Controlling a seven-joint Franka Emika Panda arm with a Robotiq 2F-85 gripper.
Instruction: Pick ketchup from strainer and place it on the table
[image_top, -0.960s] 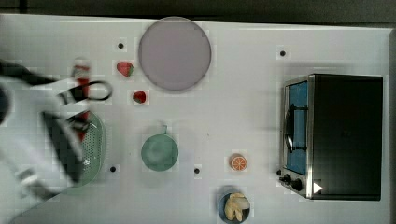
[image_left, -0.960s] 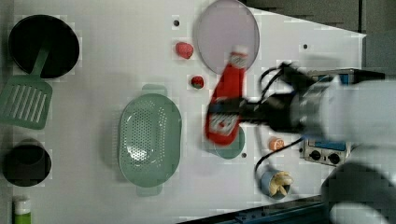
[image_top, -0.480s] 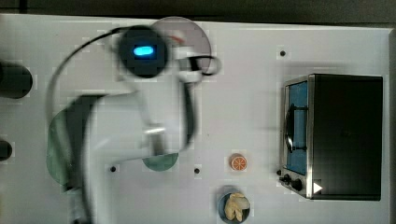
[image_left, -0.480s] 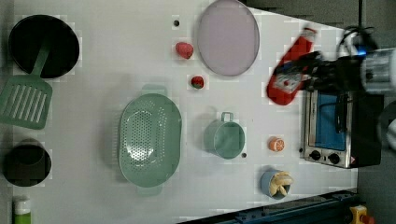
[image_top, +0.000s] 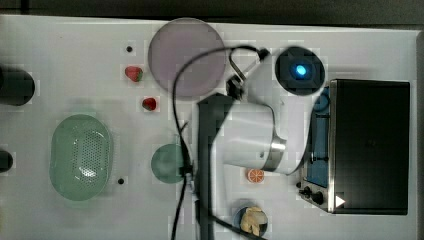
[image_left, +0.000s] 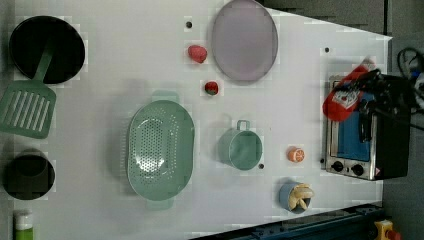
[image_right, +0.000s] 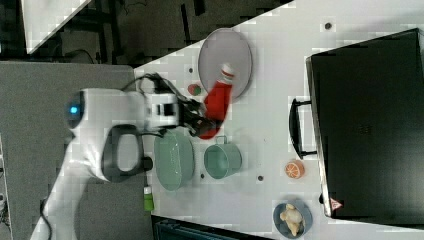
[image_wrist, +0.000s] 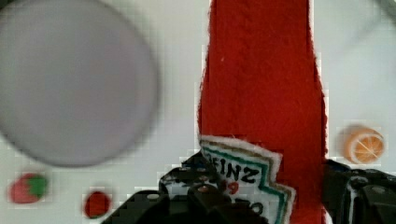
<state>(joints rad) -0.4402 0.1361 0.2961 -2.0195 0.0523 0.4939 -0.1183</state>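
White table (image_left: 125, 65), ketchup (image_left: 345, 92) in end effector (image_left: 367, 97)

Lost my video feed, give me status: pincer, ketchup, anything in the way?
Pincer shut on ketchup, carried in the air. Strainer empty. Below, near the drop: lilac plate, orange slice.

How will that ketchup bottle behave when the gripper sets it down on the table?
The ketchup looks fuzzy, like felt, so it is probably soft, light and unlikely to slip. It is long and narrow, so stood on end on the table it may tip; laid flat it should stay.
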